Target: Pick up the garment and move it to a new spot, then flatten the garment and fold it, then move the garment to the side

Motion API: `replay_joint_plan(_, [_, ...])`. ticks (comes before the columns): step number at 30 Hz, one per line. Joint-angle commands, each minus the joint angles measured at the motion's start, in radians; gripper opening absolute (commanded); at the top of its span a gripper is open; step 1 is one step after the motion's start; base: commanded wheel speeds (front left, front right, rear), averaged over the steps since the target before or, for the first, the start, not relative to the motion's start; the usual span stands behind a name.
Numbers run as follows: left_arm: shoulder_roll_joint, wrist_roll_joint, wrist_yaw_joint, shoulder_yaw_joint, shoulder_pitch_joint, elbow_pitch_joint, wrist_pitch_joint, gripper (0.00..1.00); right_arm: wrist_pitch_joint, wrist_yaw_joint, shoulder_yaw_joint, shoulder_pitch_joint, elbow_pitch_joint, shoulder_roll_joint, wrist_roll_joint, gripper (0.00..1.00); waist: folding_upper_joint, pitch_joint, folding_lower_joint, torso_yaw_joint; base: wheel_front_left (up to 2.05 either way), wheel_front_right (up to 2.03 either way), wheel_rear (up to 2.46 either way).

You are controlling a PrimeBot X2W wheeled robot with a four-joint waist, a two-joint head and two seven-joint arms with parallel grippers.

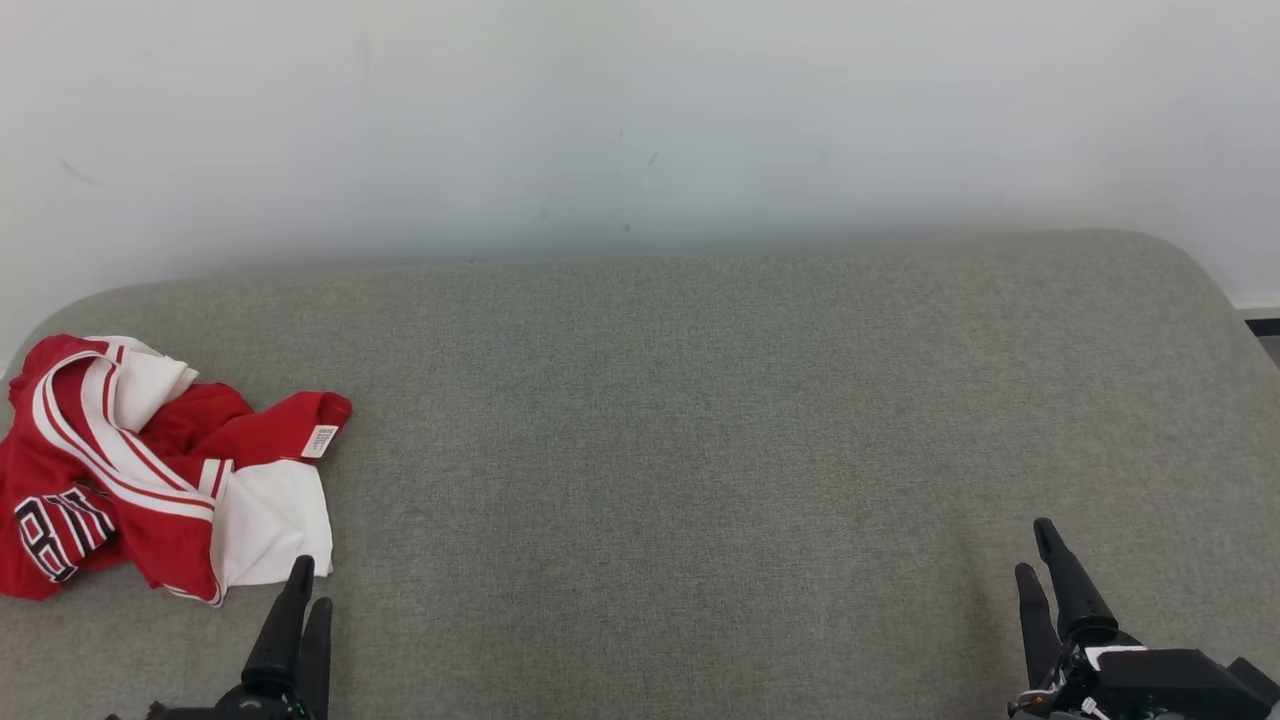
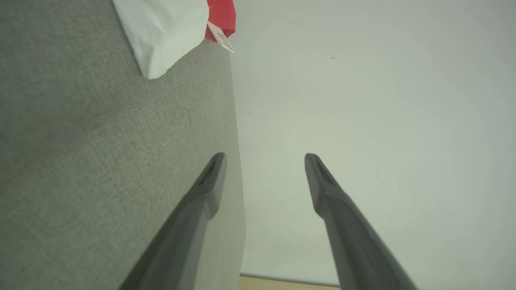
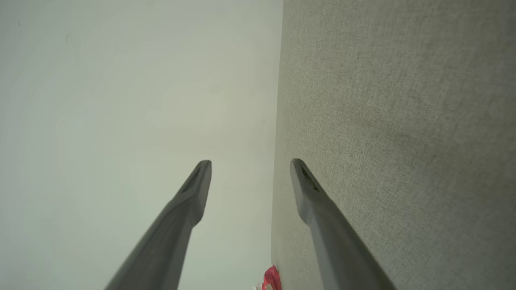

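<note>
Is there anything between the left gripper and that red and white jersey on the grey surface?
Nothing visible does. The left gripper, fingers open, sits right beside the white edge of the crumpled jersey, with only bare grey fabric surface around it.

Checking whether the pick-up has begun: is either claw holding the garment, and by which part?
Nothing is held. The left claw and right claw are open and empty; the garment lies crumpled on the grey surface.

Garment (image 1: 130,480) cut off at L edge; its tag (image 1: 320,441) txt too small to read.
</note>
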Motion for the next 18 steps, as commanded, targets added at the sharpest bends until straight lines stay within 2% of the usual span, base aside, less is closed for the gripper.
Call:
replay_joint_plan(1, [0.004, 0.014, 0.000, -0.006, -0.012, -0.019, -0.011, 1.00, -0.012, 0.000, 0.013, -0.022, -0.015, -0.003, -0.023, 1.00, -0.0001, -0.002, 0.0000, 0.000, 0.00, 0.00, 0.00])
replay_joint_plan(11, [0.006, 0.108, 0.016, -0.026, 0.000, -0.024, -0.054, 1.00, -0.055, 0.000, 0.050, -0.026, -0.011, -0.003, -0.157, 1.00, -0.0001, -0.012, 0.0000, -0.002, 0.00, 0.00, 0.00])
replay_joint_plan(18, [0.007, 0.219, 0.038, -0.053, 0.004, -0.030, -0.084, 1.00, -0.085, 0.000, 0.078, -0.028, -0.006, -0.003, -0.291, 1.00, -0.0001, -0.019, 0.0000, -0.003, 0.00, 0.00, 0.00])
